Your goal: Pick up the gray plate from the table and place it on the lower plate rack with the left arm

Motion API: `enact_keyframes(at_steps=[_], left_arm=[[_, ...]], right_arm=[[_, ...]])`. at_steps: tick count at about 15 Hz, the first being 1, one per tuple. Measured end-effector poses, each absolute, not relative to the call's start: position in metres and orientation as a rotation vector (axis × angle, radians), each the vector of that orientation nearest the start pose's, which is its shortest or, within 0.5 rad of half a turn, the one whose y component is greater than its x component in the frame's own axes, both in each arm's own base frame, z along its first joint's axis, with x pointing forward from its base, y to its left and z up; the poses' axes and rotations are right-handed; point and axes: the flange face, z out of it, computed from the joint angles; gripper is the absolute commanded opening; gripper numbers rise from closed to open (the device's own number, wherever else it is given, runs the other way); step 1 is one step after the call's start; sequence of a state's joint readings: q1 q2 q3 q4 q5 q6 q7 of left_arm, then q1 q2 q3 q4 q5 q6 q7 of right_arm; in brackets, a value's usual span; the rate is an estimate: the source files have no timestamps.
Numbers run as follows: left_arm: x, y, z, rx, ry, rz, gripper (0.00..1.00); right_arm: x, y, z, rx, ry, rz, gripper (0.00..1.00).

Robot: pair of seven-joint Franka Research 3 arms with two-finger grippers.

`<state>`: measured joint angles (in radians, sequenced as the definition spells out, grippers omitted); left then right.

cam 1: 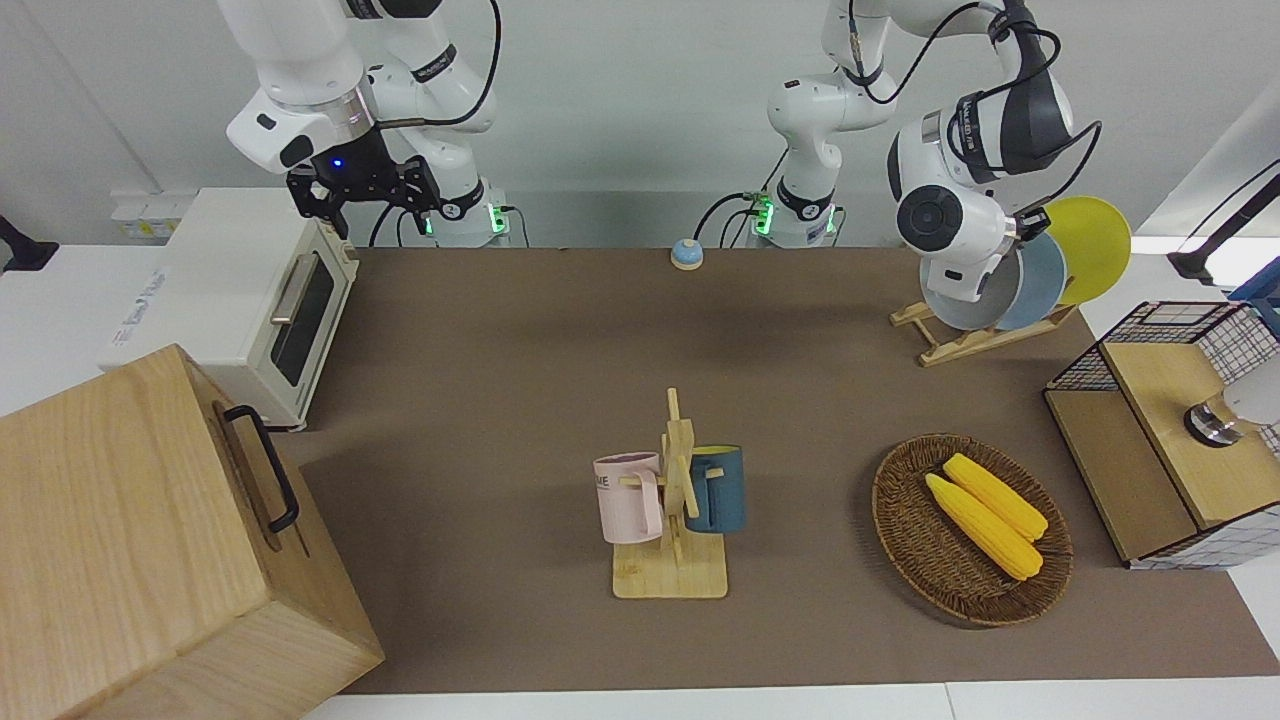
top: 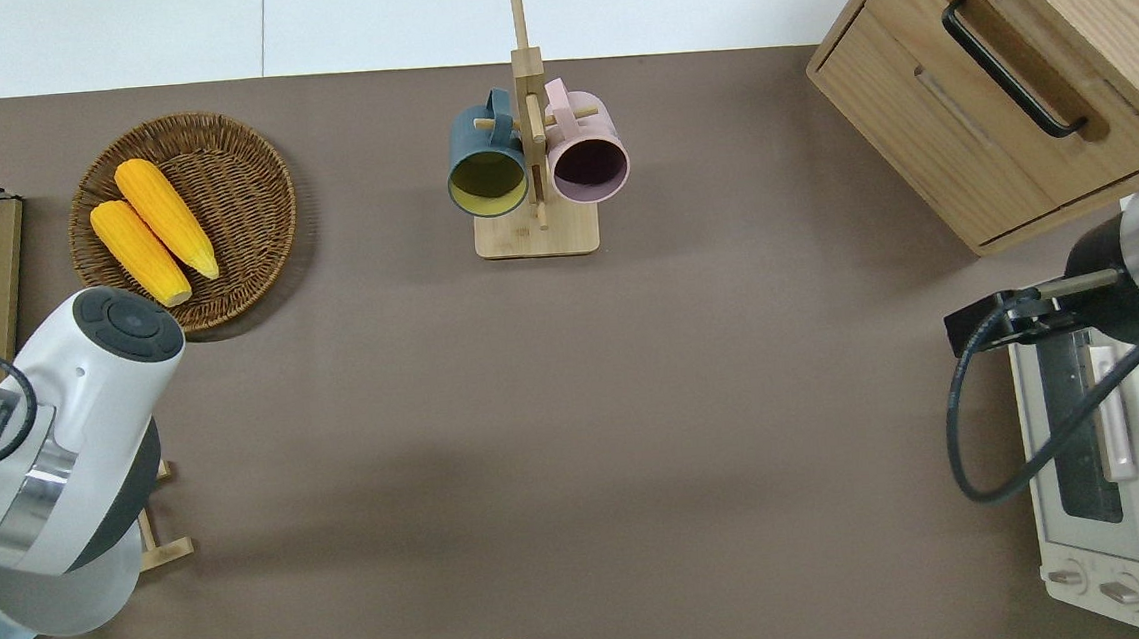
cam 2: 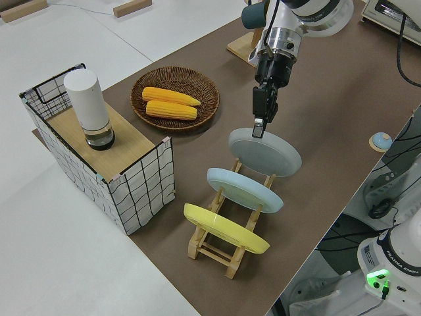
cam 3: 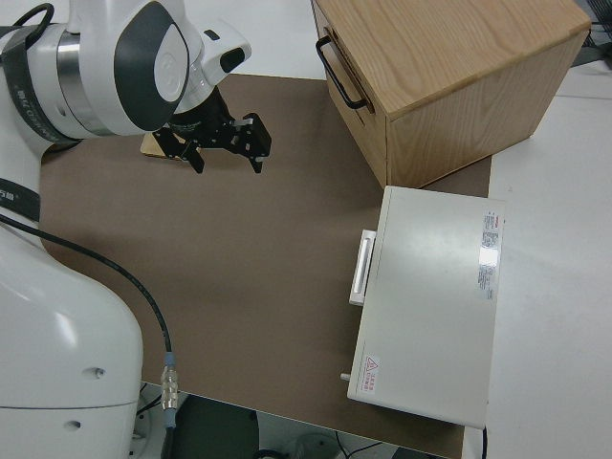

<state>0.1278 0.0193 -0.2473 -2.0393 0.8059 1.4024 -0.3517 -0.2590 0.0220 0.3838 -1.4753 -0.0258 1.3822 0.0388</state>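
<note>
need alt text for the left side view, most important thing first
The left gripper pinches the top rim of the gray plate, which stands in the wooden plate rack alongside a light blue plate and a yellow plate. Near it are a wicker basket holding two corn cobs and a wire-grid box.

Gray plate (cam 2: 266,152) looked matte, smooth, ceramic-like; light blue plate (cam 2: 245,189) and yellow plate (cam 2: 225,228) had the same flat finish. Plate rack (cam 2: 227,253) was pale unfinished wood. Left gripper (cam 2: 260,122) was black matte plastic, arm shell glossy white. Basket (cam 1: 968,529) was rough woven wicker. Table mat (cam 1: 520,340) was brown, dull. Cabinet (cam 1: 150,540) was grained wood.
</note>
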Motion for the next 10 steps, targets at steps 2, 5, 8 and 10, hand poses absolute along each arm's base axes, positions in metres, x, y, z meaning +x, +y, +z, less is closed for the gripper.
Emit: enact_keyframes(at_steps=[2,5,8,10], left_arm=[[0.493,0.029,0.422,-2.169,-0.097,0.480,0.00],[0.488,0.029,0.402,-2.175,-0.103,0.466,0.00],[0.487,0.030,0.398,-2.175,-0.106,0.461,0.20],[0.487,0.030,0.398,-2.176,-0.105,0.460,0.69]], right_arm=[[0.537,0.062,0.642,-3.160,-0.131,0.177,0.983],[0.537,0.062,0.642,-3.160,-0.131,0.177,0.983],[0.537,0.062,0.642,-3.160,-0.131,0.177,0.983],[0.537,0.062,0.642,-3.160,-0.131,0.177,0.983]])
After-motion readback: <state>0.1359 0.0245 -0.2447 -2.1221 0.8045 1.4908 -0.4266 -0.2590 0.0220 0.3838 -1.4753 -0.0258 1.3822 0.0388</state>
